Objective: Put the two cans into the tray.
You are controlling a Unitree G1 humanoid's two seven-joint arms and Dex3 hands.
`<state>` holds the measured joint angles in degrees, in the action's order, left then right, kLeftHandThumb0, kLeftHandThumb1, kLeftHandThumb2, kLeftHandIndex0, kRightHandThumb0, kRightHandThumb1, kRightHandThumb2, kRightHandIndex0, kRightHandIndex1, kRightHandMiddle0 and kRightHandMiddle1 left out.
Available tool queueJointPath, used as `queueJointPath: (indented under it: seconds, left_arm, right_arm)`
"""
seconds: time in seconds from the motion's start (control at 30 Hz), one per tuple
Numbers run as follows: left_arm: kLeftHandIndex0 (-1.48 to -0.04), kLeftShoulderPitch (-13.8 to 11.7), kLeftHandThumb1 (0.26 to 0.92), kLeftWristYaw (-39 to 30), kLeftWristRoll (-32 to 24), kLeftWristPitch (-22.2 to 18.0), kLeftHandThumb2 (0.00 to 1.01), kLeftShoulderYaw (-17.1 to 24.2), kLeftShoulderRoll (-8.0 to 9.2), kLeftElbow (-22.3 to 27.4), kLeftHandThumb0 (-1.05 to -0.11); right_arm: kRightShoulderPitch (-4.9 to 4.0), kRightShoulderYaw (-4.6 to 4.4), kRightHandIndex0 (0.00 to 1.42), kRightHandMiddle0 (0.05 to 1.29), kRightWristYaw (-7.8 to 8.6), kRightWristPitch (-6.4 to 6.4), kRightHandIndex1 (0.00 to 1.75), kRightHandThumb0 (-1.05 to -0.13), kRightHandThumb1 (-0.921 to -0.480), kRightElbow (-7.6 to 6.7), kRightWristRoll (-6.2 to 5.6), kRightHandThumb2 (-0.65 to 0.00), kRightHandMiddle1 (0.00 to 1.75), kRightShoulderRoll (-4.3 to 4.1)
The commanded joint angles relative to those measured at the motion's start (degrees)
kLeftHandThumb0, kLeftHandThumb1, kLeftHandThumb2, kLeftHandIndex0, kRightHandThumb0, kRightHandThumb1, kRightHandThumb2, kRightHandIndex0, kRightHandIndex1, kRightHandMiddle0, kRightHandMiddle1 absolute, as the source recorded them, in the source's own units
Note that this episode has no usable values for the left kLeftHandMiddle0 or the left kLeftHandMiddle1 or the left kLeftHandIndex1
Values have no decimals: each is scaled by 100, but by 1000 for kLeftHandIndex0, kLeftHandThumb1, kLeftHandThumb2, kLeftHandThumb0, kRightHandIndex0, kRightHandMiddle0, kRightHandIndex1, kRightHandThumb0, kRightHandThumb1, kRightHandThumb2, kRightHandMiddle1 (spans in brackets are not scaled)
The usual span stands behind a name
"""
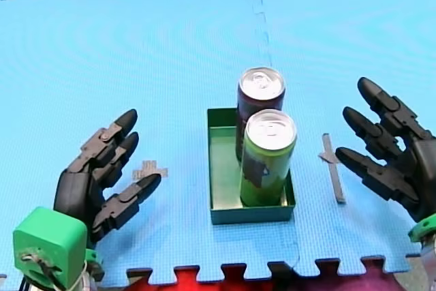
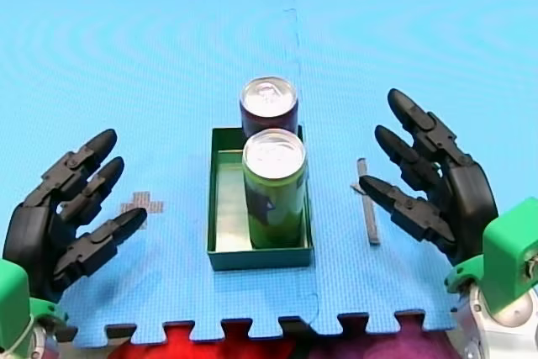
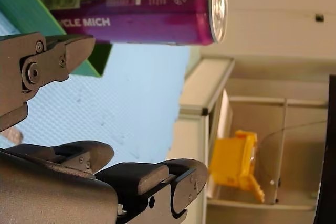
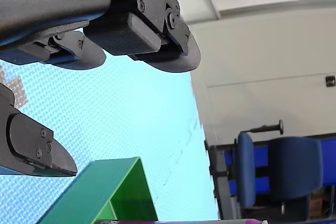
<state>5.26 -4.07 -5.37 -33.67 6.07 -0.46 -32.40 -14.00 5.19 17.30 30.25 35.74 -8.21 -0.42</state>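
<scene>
Left robot hand (image 1: 102, 175) and right robot hand (image 1: 388, 155) (both empty) reach forward, well apart.

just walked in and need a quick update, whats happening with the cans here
Both cans stand upright in the green tray: the green can nearer the robot, the purple can behind it. Neither is held. The left hand is open over the mat left of the tray, the right hand open on its right.

Blue foam mat (image 1: 136, 59) w/ grey tape strip (image 1: 333, 168) & tape cross (image 1: 150, 168).
</scene>
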Motion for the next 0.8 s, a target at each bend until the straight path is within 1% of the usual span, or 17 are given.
queueJointPath:
  seconds: [0.0, 0.1, 0.2, 0.3, 0.4, 0.53, 0.77]
  left_arm:
    - [-574, -9, 796, -5, 19, -18, 1, -1, 6, 15, -632]
    - [-578, -12, 797, -49, 1, -3, 1, -10, 3, 32, -623]
    - [-581, -13, 799, -102, -12, -2, 2, -10, 15, 41, -615]
    - [-584, -15, 802, -133, -21, 5, 2, -2, 19, 53, -607]
    - [-587, -25, 806, -160, -36, 15, 3, 5, 20, 88, -601]
    - [-591, -30, 811, -181, -42, 22, 3, 8, 14, 135, -596]
    - [-592, -79, 818, -178, -43, 46, 3, 3, -8, 261, -581]
  right_arm:
    - [17, -13, 441, 393, -22, 20, 5, -872, -896, -16, 1, 0, 2, 4]
    - [34, -28, 442, 394, -11, 68, 4, -872, -895, 3, -7, 0, 2, 32]
    - [51, -25, 444, 395, 31, 130, 4, -873, -894, 46, -42, 0, 2, 50]
    - [46, -16, 445, 396, 72, 177, 4, -872, -893, 96, -79, 0, 2, 57]
    - [58, -15, 447, 395, 91, 204, 4, -871, -893, 103, -91, 0, 1, 62]
    - [78, -17, 448, 395, 103, 194, 4, -867, -892, 77, -98, 0, 1, 60]
    - [80, -28, 449, 395, 76, 146, 3, -859, -891, 40, -82, 0, 0, 71]
